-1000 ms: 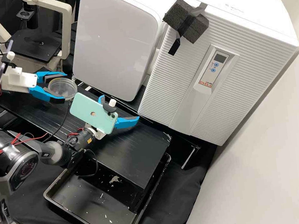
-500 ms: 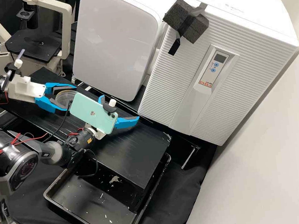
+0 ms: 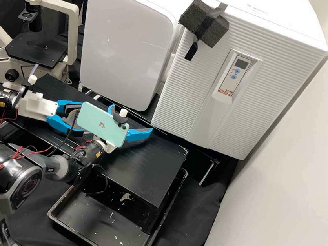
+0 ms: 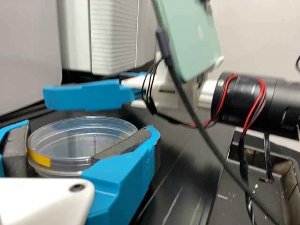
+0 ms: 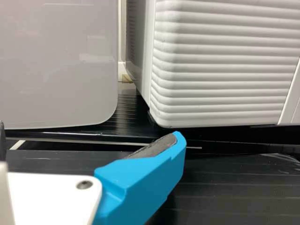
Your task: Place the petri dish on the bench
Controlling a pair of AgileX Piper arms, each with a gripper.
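Your left hand, parted to dish width, holds the petri dish over the worktop; your right hand gapes, empty. Judged light, slick, brittle: grip opposite side walls gently.

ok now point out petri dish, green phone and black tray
Petri dish (image 4: pixel 82 140), left wrist view, on its clear top
Green phone (image 3: pixel 101 124), high view, on its back
Black tray (image 3: pixel 89 227), high view, on its floor

Ridged white cabinet, black tray, probably a microscope.
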